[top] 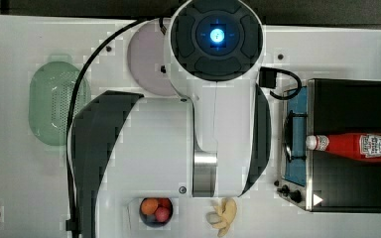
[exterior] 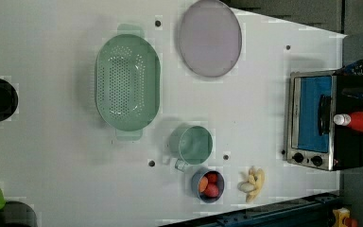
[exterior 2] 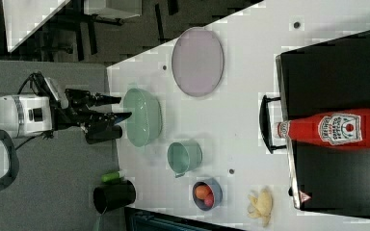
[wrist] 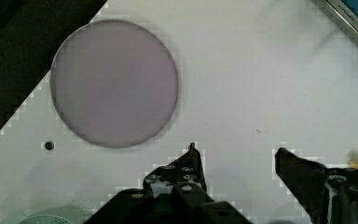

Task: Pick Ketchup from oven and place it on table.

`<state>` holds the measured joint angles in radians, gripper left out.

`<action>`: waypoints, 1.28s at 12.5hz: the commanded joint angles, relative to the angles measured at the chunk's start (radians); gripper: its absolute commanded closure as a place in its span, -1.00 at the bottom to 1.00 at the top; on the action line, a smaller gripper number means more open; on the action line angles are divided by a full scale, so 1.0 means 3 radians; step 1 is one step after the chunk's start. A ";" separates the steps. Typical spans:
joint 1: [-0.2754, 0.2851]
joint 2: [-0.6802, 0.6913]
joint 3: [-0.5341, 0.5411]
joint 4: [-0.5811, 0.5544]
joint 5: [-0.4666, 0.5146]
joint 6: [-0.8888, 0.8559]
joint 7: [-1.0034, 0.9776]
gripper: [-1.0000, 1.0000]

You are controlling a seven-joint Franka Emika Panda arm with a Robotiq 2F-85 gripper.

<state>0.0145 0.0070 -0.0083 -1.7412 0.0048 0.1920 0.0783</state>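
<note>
Ketchup [top: 359,147] lay on its side on the black top of the oven [top: 349,188], untouched; nothing of the task was done, with reach, grasp, lift and placing on the table [top: 10,168] all left. Its long axis ran across the oven top, white cap overhanging the door side, pointing toward the top view's left. Gripper [wrist: 237,158] hung empty, fingers apart, above bare table near the lilac plate [wrist: 114,84], well apart from the bottle.

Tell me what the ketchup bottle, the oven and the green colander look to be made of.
Ketchup bottle: probably glossy squeeze plastic, going by its even red sheen, white cap and printed label. Oven: seemingly a brushed metal front, silvery around the knobs, with a blue-tinted glass door and a matte black top, likely painted metal. Colander: likely matte moulded plastic, uniformly pale green with neat perforations.
</note>
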 commanded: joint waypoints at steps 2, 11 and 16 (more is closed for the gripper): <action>-0.0078 -0.1292 -0.0010 -0.0484 0.0049 -0.1070 -0.0077 -0.85; -0.0197 -0.0731 -0.0890 -0.0489 0.0026 -0.0322 -0.0077 -1.00; -0.0242 -0.0251 -0.1455 -0.0487 0.0025 0.0342 -0.0077 -1.00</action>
<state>-0.0738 -0.0401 -0.4304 -1.9238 -0.0050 0.2959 0.0784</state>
